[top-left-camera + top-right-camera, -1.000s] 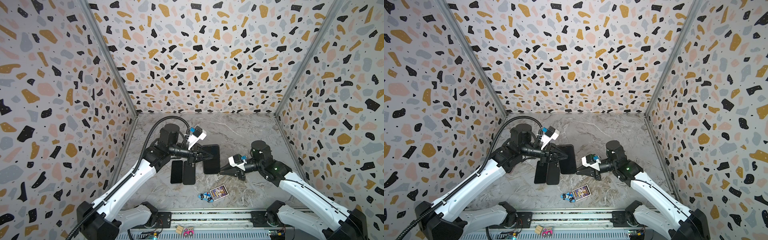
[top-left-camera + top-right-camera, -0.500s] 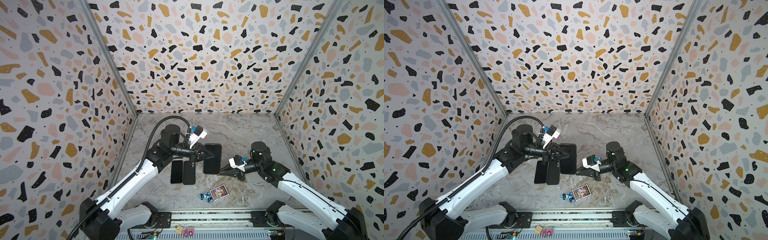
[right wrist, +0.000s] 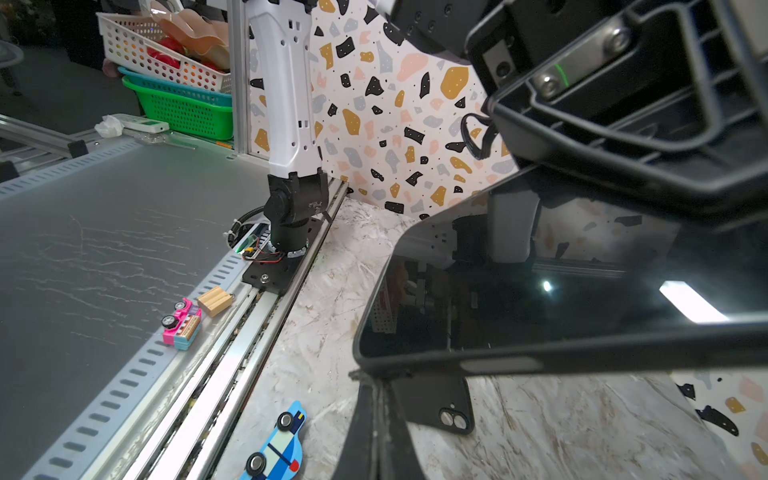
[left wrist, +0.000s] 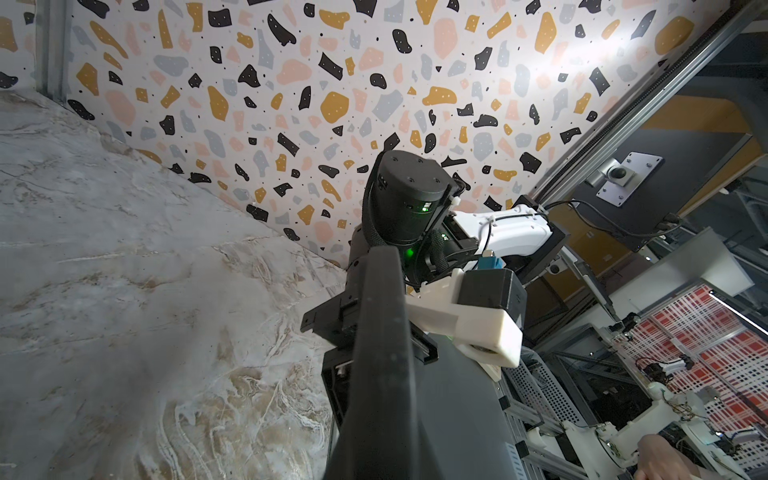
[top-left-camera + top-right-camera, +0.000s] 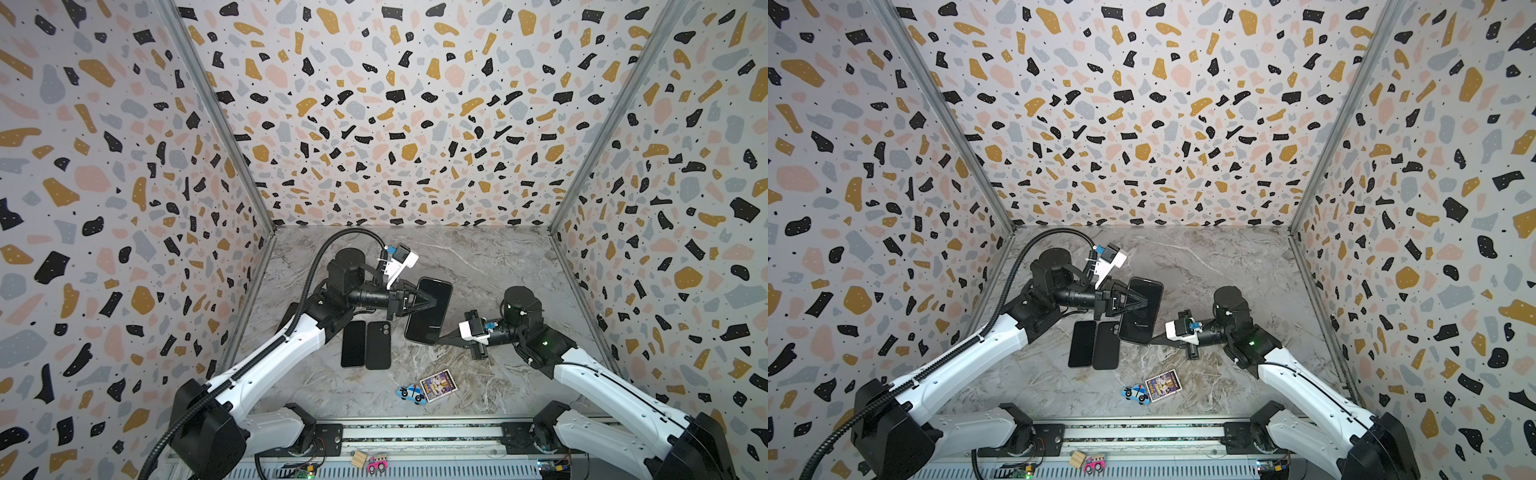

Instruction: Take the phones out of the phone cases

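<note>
Top view, left claw (image 5: 433, 300) clamping phone (image 5: 428, 326), right claw (image 5: 441, 339) closed

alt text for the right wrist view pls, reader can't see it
A black-screened cased phone is held above the marble table by the left gripper, and the shut right gripper touches its near corner. Below lie a black phone or case, camera side up, and a blue toy police car; a pink toy truck and wooden block sit by the rail.
</note>
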You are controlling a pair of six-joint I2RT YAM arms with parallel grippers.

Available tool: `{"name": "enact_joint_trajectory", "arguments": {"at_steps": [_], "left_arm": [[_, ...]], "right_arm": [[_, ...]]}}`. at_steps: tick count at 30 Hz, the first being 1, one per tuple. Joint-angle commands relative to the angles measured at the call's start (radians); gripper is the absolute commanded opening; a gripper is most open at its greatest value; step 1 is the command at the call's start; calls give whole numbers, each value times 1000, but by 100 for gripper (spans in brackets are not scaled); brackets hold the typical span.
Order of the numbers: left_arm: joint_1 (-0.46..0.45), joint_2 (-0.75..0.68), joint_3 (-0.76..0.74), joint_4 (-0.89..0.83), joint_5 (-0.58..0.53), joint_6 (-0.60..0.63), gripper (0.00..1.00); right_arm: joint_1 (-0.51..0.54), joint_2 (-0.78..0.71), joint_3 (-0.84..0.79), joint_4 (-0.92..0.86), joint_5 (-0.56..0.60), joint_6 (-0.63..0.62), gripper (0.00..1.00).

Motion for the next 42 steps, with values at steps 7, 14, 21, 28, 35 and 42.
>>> {"name": "enact_joint_trajectory", "arguments": {"at_steps": [7,14,21,28,35,42], "left_arm": [[0,4,-26,206,-59,-79,0],[2,14,-35,306,-58,-177,0],[18,7,-51,406,-74,-269,0],[18,-4,-46,404,-55,-268,0],[18,-39,-47,344,-49,-214,0],[18,-40,-44,272,-47,-153,0]], "right_arm": [[17,-70,-39,163,-30,38,0],[16,-112,-86,195,4,64,0],[16,-130,-117,223,10,143,32],[5,-131,-100,177,46,173,40],[-38,-69,-55,167,-2,255,40],[-42,-56,-48,271,-17,359,42]]}}
